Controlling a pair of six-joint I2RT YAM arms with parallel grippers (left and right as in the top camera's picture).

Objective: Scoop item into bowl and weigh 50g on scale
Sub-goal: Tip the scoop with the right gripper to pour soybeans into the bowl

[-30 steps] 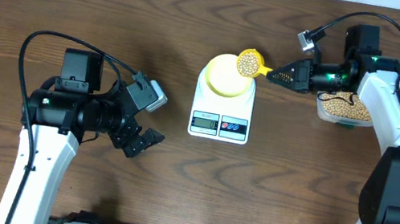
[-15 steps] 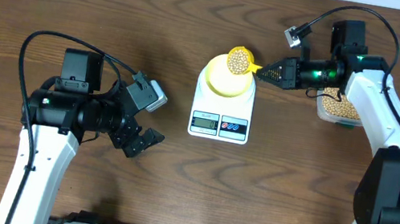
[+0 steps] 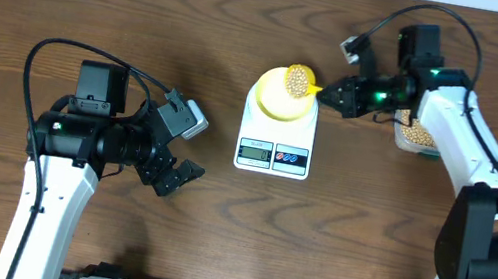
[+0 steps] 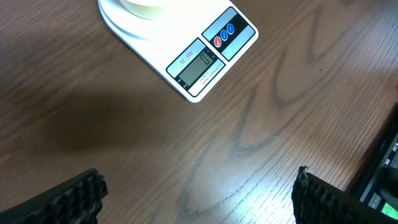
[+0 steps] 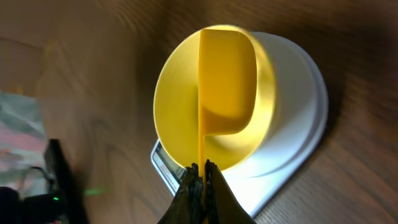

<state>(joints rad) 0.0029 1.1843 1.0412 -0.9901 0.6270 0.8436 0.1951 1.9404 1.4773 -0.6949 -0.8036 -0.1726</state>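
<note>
Bare table (image 3: 145, 31) all round left gripper (image 3: 180, 179), jaws wide, well left and near of scale (image 3: 273, 154). Pale yellow bowl (image 3: 274, 101) sits on scale platform. Beans (image 3: 296, 78) in yellow scoop (image 5: 227, 81) over bowl's far-right rim. Right gripper (image 3: 337, 96) pinches scoop handle, arm reaching left. Bean tub (image 3: 419, 136) far right, partly under forearm.

Left gripper (image 3: 180, 179) sits lower left, jaws spread wide; right gripper (image 3: 334, 96), upper right, clamps the yellow scoop (image 5: 227, 81) handle.

The scale (image 4: 163, 51) bears "SF-400" above its display (image 4: 200, 66), which reads 0.
</note>
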